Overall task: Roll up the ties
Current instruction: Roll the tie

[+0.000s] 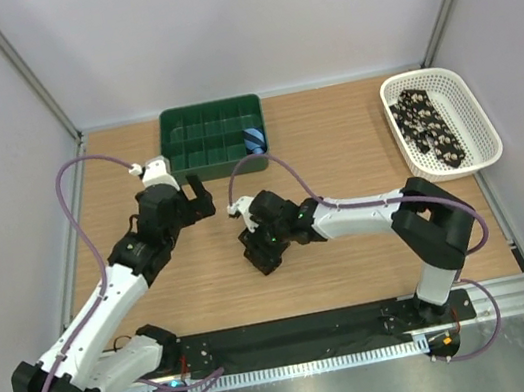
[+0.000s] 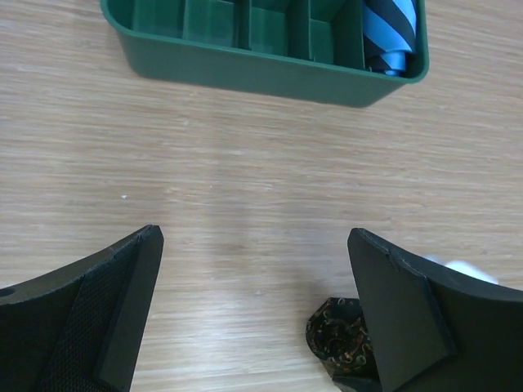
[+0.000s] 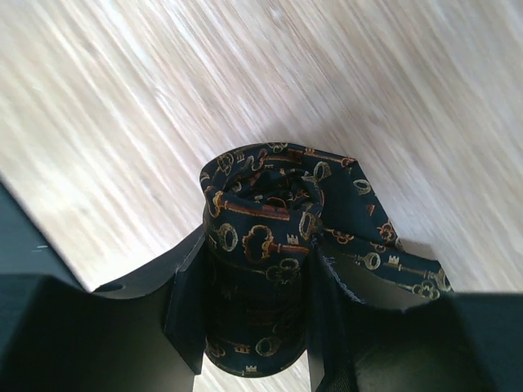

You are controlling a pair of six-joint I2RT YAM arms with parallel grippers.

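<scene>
A dark tie (image 3: 260,237) with a tan and orange key pattern is wound into a roll, and my right gripper (image 3: 257,314) is shut on it; its loose tail (image 3: 384,261) trails to the right over one finger. In the top view that gripper (image 1: 261,255) is low over mid-table. My left gripper (image 1: 197,205) hovers open to the left of it, holding nothing. In the left wrist view its fingers (image 2: 122,302) stand wide apart, with the rolled tie (image 2: 337,335) beside the right one. A black tie with pale spots (image 1: 430,129) lies in the white basket (image 1: 477,117).
A green divided tray (image 1: 209,114) stands at the back centre, with a small blue striped roll (image 1: 254,139) in its near right compartment. In the left wrist view the tray (image 2: 245,69) and the roll (image 2: 392,33) are just ahead. Frame posts flank the table.
</scene>
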